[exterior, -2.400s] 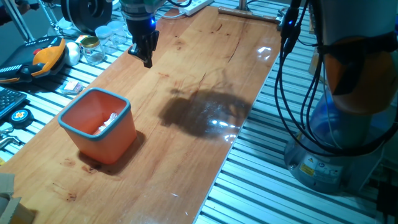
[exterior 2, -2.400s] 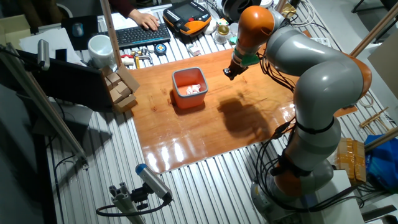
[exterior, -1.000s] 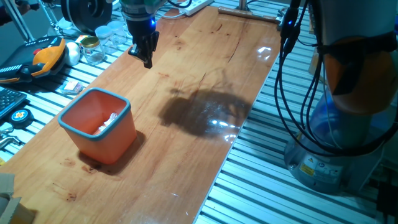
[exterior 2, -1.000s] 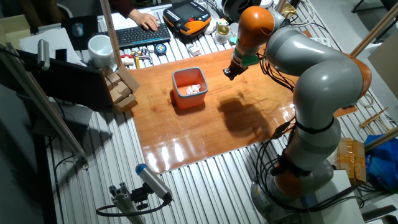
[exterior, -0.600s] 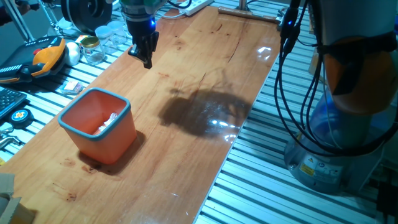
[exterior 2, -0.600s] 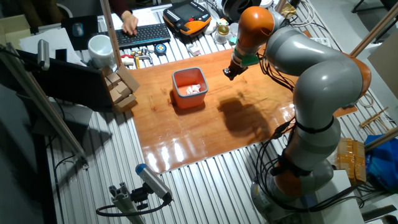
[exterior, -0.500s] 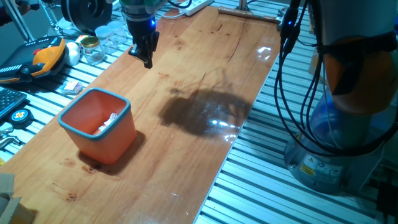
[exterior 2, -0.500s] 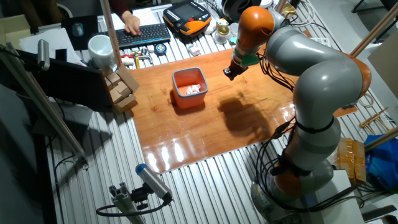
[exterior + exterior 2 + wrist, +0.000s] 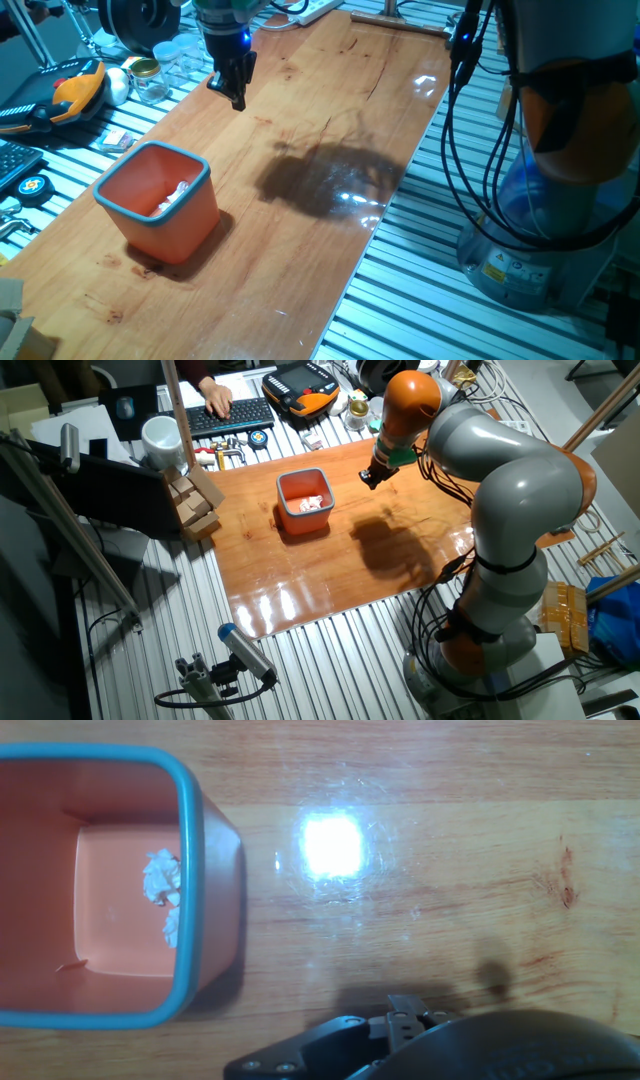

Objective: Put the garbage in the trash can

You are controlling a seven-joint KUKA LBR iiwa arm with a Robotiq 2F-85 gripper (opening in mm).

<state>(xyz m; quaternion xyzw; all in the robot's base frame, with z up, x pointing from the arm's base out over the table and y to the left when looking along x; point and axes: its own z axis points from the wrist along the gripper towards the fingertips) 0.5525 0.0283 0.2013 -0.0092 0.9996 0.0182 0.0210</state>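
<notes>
White garbage (image 9: 160,880) sits partly hidden behind the trash can (image 9: 190,870) rim.

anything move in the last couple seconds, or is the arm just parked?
Nothing on the robot side visibly changed. The gripper hangs in the same spot above the wooden table, away from the trash can, and the garbage lies inside the bin as before. Only the person's hand at the keyboard shifted slightly.

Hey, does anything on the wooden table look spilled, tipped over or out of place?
Nothing stands out. The trash can stands upright, the white garbage lies inside it, and the gripper hangs above bare wood beside it.
</notes>
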